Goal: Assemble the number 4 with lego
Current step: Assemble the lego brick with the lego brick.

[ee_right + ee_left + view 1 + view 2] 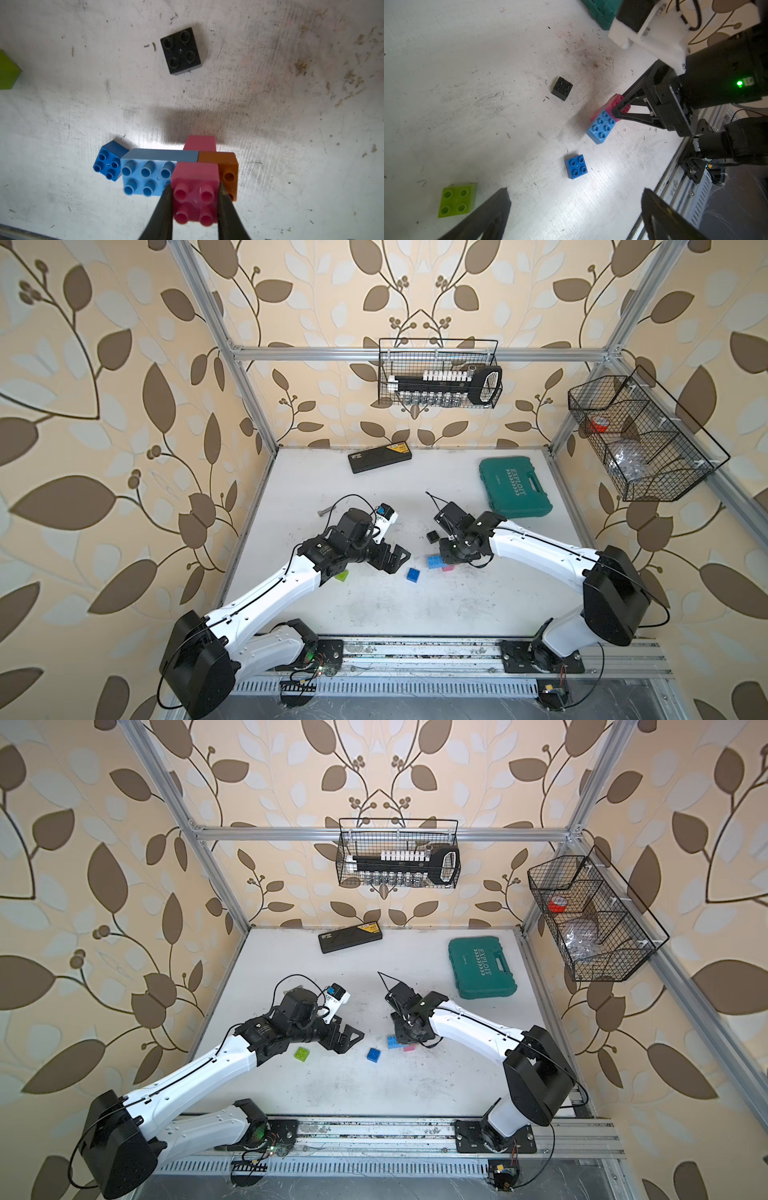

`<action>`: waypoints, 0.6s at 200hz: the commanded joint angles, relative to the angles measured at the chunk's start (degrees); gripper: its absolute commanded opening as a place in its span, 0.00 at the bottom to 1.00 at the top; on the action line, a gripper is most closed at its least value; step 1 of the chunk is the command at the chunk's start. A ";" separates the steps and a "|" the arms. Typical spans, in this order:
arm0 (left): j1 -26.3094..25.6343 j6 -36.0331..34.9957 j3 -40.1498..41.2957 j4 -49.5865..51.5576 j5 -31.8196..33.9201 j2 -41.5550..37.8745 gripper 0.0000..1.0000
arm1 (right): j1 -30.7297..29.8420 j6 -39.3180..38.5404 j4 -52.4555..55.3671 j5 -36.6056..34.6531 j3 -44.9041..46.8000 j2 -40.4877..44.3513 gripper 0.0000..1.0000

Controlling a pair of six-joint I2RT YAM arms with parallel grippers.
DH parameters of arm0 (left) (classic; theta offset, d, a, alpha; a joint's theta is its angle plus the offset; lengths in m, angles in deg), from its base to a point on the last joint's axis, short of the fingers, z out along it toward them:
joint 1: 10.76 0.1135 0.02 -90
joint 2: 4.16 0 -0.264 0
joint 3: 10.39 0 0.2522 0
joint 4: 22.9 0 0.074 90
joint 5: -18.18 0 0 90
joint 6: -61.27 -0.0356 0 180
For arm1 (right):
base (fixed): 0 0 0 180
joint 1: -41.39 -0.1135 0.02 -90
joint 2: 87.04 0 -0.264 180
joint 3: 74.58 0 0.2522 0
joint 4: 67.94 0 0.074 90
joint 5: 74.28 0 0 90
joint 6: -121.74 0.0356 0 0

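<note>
Two glossy, square, four-stud bricks lie loose near the middle of the scuffed white table in both top views: a dark blue brick and, nearer the left edge, a translucent lime green brick. The left gripper hangs between them, jaws spread wide and empty.

From the left wrist, the dark blue brick sits just ahead of the spread black fingers, and a black brick lies farther off.

From the right wrist, the right gripper pinches a pink brick by its sides. This brick sits atop a longer light blue brick and an orange brick, with a second pink brick behind.
</note>
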 commanded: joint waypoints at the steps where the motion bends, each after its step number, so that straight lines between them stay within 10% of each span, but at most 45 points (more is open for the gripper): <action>1: 0.53 -0.08 0.01 -1.32 -1.40 -0.12 0.99 | -0.84 2.02 3.34 0.34 4.85 -5.05 0.15; 120: 0.48 -0.06 -0.24 -0.88 -1.00 -0.38 0.99 | 0.12 4.34 11.27 -1.73 4.24 -1.33 0.17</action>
